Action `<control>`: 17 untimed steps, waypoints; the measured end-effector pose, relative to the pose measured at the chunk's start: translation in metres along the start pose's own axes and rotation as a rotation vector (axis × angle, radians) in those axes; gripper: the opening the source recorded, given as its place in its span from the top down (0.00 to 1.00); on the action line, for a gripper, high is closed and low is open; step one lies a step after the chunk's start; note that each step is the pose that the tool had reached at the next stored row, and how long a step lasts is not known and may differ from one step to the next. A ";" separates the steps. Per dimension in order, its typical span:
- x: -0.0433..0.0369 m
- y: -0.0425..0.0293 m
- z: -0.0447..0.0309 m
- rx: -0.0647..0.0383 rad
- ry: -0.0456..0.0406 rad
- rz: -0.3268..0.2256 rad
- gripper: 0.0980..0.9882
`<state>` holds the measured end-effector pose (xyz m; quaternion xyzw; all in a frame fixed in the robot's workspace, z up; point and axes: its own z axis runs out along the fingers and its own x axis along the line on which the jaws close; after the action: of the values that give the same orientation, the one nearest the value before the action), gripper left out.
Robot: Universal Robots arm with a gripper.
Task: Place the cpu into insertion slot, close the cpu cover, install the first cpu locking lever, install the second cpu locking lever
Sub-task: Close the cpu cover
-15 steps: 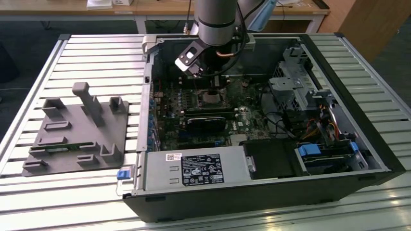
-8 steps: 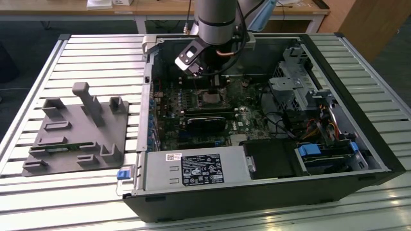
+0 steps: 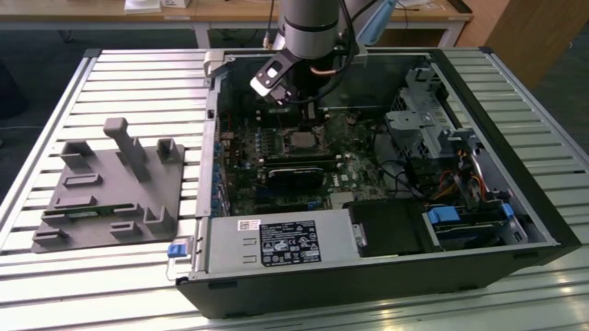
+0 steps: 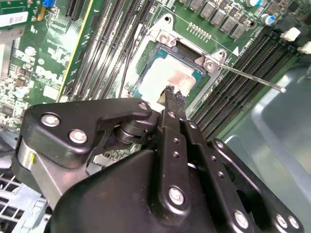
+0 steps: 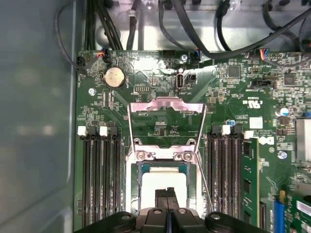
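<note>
The black tool point(image 5: 167, 193), its fingers pressed together, touches the flat square grey cpu point(image 5: 149, 182). The cpu lies in the silvery-rimmed square insertion slot point(image 5: 160, 155). The thin silvery metal cpu cover point(image 5: 165, 103) stands open.

Little print can be read.

- Exterior view: a black-and-white rating label point(image 3: 288, 243) on the power supply point(image 3: 230, 256).
- First wrist view: a white sticker point(image 5: 256, 122) on the motherboard point(image 5: 228, 97).
- Second wrist view: a white barcode label point(image 4: 12, 19).
</note>
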<state>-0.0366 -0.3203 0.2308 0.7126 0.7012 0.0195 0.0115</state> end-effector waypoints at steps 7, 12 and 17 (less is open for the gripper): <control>0.0003 0.0011 -0.0255 0.000 0.0003 0.000 0.99; 0.0004 0.0015 -0.0347 0.000 0.0002 0.000 0.99; -0.0033 0.0029 -0.0347 0.000 0.0001 0.000 0.99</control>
<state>-0.0353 -0.3240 0.2655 0.7127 0.7011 0.0194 0.0114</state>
